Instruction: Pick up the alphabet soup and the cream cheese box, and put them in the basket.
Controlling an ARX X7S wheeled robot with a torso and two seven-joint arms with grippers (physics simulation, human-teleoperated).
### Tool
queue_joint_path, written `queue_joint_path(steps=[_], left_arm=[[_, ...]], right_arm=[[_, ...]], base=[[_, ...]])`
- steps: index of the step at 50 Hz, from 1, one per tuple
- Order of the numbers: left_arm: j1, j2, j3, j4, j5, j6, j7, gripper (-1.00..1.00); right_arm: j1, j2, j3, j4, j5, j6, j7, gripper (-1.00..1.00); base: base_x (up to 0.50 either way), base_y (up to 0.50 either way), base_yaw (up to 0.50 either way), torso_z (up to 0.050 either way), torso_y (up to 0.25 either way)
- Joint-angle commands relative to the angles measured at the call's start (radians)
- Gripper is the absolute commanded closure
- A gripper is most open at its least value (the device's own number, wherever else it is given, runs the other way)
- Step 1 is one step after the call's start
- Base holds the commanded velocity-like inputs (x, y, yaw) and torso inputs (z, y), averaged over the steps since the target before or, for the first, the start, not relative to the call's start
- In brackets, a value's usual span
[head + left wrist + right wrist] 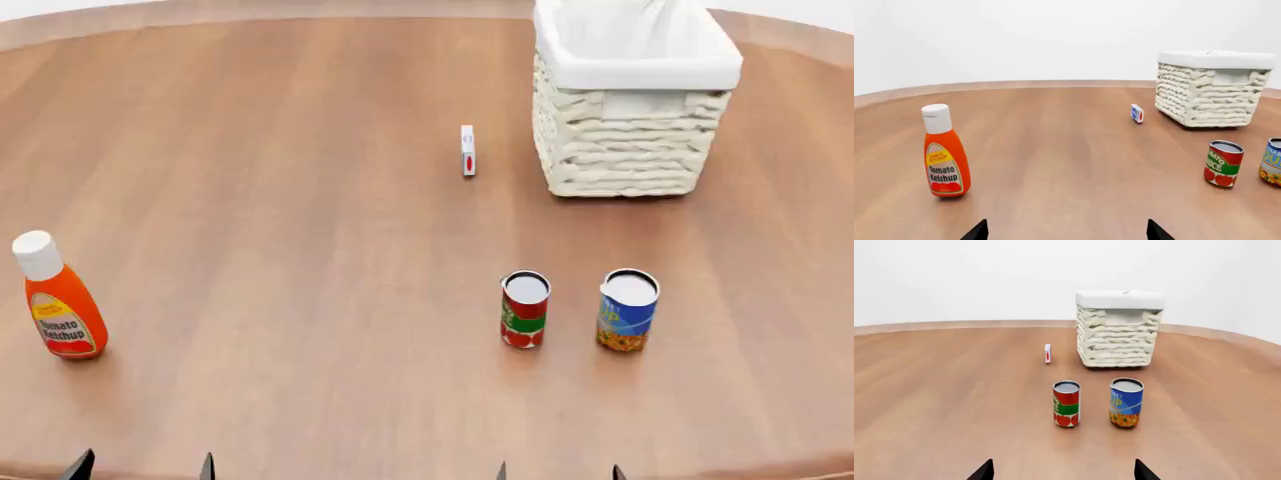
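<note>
Your left gripper (pixel 140 466) and right gripper (pixel 558 470) are both sitting at the table's (pixel 267 200) near edge, jaws apart and holding nothing. The soup can (pixel 627 309) is standing at your 1 o'clock beside the red-and-green can (pixel 525 309). The cream cheese box (pixel 467 150) is standing on edge farther out at 12 o'clock, near the basket (pixel 627 120), and the ketchup bottle (pixel 56 297) is standing at 10 o'clock.

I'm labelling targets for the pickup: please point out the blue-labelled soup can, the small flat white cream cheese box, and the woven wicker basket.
Blue-labelled alphabet soup can (pixel 627 314): head view, on its label.
Small flat white cream cheese box (pixel 467 150): head view, mid-face.
Cream-white woven wicker basket (pixel 621 150): head view, front wall.
</note>
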Motion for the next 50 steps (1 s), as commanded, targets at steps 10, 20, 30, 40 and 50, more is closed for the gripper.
queue_joint_path(steps=[10, 20, 30, 40, 50], left_arm=[[-0.01, -0.053, 0.043, -0.003, -0.022, 0.026, -0.06, -1.0], [0.04, -0.082, 0.056, 0.283, -0.037, 0.002, -0.073, -1.0], [0.046, -0.107, 0.045, 0.52, -0.048, -0.033, -0.099, -1.0], [0.025, -0.135, 0.006, 0.763, -0.129, -0.148, -0.122, -1.0], [0.025, -0.145, 0.015, 0.743, -0.122, -0.124, -0.135, -1.0]], right_arm=[[0.003, 0.054, -0.064, -0.025, 0.018, -0.01, 0.083, -1.0], [-0.019, 0.087, -0.096, -0.36, -0.046, 0.064, 0.123, -1.0], [-0.015, 0.122, -0.108, -0.671, -0.085, 0.157, 0.126, -1.0], [-0.027, 0.148, -0.131, -0.816, -0.096, 0.191, 0.116, -1.0], [-0.023, 0.167, -0.145, -0.799, -0.113, 0.174, 0.126, -1.0]], base=[[0.0, 0.0, 0.0, 0.0, 0.0], [0.0, 0.0, 0.0, 0.0, 0.0], [0.0, 0.0, 0.0, 0.0, 0.0], [0.0, 0.0, 0.0, 0.0, 0.0], [0.0, 0.0, 0.0, 0.0, 0.0]])
